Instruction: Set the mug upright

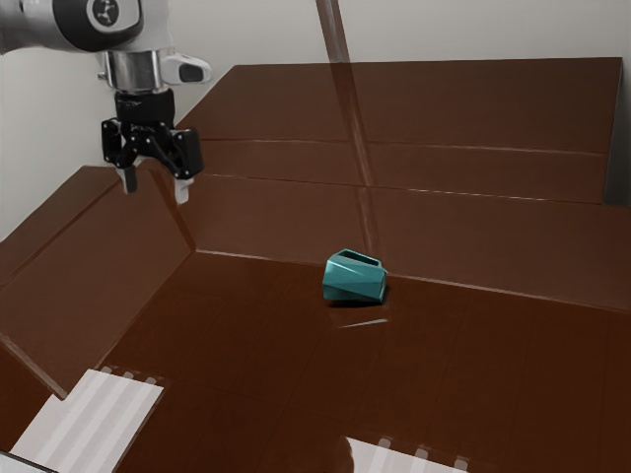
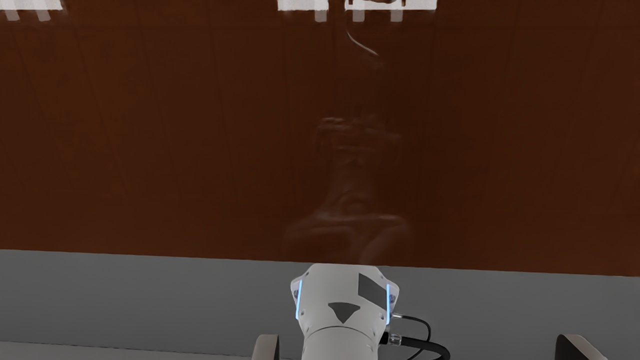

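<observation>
Your gripper [image 1: 156,191] hangs, jaws spread; the teal mug [image 1: 354,281] rests near the brown tabletop's [image 1: 246,345] paneled edge, the white arm base [image 2: 341,295] beyond another.

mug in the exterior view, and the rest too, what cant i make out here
- Mug's far side: exterior view, hidden by its own body.
- Dark slot on the mug, mouth or handle gap: exterior view, too small to tell.
- Arm's far end: exterior view, cut off by the left edge.
- Gripper fingers' upper parts: wrist view, cut off by the bottom edge.

The faceted teal mug [image 1: 353,283] lies sideways on the brown table [image 1: 463,365].
</observation>
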### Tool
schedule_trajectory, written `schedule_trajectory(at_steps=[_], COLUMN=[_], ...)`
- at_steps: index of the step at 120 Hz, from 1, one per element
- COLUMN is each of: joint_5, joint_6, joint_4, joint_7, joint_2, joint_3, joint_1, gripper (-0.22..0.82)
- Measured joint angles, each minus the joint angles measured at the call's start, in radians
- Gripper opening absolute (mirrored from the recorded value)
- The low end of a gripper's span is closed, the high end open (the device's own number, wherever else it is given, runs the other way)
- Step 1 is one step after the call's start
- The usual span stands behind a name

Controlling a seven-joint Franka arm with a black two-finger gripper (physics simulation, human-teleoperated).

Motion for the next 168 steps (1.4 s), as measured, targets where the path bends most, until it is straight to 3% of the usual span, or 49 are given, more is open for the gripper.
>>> schedule_trajectory(at_steps=[14,30,44,53,72,99,119,168], joint_5=[-0.009,-0.104,-0.326,-0.517,-0.889,-1.181,-1.306,-1.421], joint_6=[0.135,0.306,0.462,0.562,0.701,0.779,0.811,0.857], joint_4=[0.001,-0.063,-0.132,-0.217,-0.333,-0.404,-0.405,-0.407], joint_7=[-0.017,-0.013,0.050,0.119,0.294,0.511,0.633,0.820], joint_2=[0.021,0.141,0.245,0.281,0.339,0.394,0.453,0.493], joint_3=[0.020,0.200,0.309,0.347,0.359,0.359,0.351,0.334], joint_1=[-0.039,-0.210,-0.096,-0.075,-0.076,-0.104,-0.149,-0.212], gripper=[0.60,0.60,0.60,0.60,0.60,0.60,0.60,0.60])
